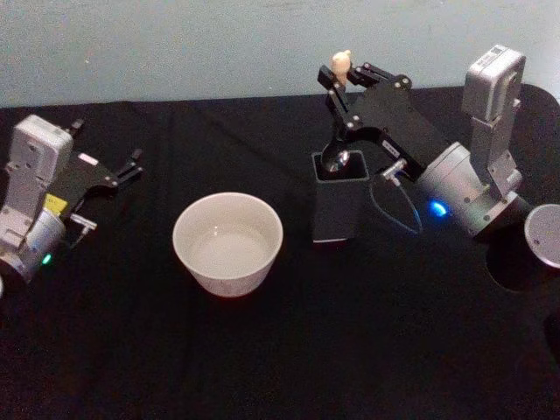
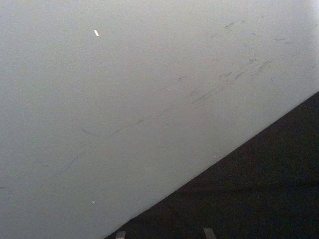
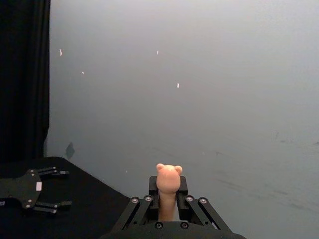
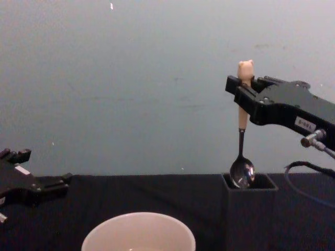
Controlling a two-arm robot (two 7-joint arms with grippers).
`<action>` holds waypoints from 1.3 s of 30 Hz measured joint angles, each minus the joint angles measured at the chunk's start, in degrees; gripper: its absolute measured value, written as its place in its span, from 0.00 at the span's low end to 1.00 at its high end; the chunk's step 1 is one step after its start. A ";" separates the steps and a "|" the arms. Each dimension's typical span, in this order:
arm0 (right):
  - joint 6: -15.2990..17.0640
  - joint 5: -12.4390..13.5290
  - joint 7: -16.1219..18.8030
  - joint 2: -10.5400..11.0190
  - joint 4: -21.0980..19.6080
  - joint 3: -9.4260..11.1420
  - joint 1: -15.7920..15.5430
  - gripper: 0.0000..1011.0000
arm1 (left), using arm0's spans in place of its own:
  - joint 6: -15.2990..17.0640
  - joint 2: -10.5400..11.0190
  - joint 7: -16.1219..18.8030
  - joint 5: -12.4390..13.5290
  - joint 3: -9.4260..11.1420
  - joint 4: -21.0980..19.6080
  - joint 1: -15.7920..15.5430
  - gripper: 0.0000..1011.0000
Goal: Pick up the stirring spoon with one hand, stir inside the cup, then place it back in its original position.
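R gripper pinched shut on stirring spoon handle below bear head, bowl at holder box mouth, so move straight vertical, clear of walls; cup to robot's left; L gripper idle, fingers spread, empty.

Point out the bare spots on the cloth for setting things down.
Free: the black cloth in front of the cup, and between cup and left gripper. Crowded: around the holder box, where the right gripper holds the stirring spoon.
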 joint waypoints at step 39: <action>3.45 -2.59 -1.90 -1.12 4.14 -0.37 -3.05 0.21 | 0.00 0.00 0.00 0.00 0.00 0.00 0.00 0.99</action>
